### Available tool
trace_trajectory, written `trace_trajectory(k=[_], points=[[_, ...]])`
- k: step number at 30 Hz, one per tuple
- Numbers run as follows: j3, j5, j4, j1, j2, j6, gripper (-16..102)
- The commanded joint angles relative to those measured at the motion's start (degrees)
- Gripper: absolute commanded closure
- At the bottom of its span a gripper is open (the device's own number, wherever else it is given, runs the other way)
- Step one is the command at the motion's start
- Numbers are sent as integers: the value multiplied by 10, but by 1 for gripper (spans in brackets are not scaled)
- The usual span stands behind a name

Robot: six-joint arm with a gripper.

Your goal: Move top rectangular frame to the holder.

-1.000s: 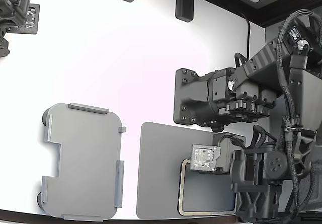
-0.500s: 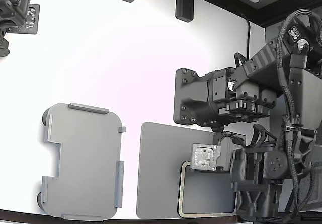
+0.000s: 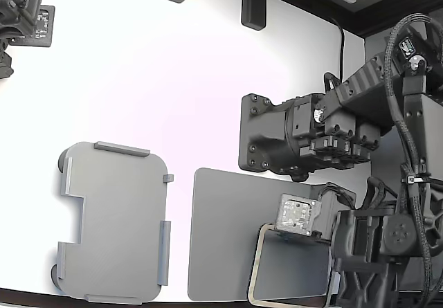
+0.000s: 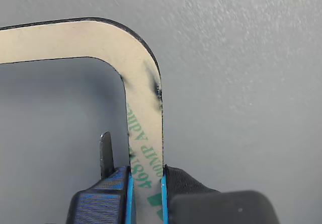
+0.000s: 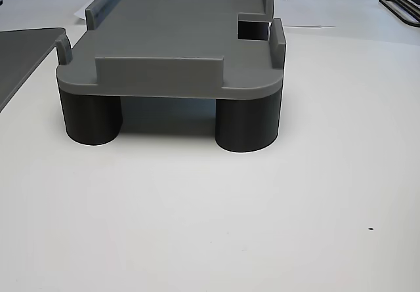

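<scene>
The top rectangular frame (image 3: 258, 266) is a thin tan outline over the dark grey mat (image 3: 218, 232) at the exterior view's lower right. It sits skewed, its far end hidden by the arm. My gripper (image 3: 278, 230) is shut on it near a rounded corner. In the wrist view the frame (image 4: 143, 83), with green print, passes between my gripper's (image 4: 146, 191) blue-edged fingers (image 4: 113, 196), above the mat (image 4: 241, 83). The holder (image 3: 114, 221), a light grey plate with edge tabs and a stepped notch, stands at the exterior view's lower left with nothing on it. In the other view it (image 5: 177, 36) rests on dark round legs.
A black arm body with a bolted plate (image 3: 273, 138) hangs just beyond the mat. Black fixtures (image 3: 252, 3) stand along the far edge and a dark device (image 3: 21, 10) at the far left. The table's front edge runs just below the holder and mat.
My gripper has moved toward the exterior view's right and slightly down, taking the frame along. The frame has shifted right on the mat and now sits skewed.
</scene>
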Motion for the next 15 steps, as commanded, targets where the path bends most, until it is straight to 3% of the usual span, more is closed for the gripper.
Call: trace_trajectory(k=[1,15], points=[[-75,34,10,-54,-3,40,96],[-305,152,62,-309,-160,274,97]])
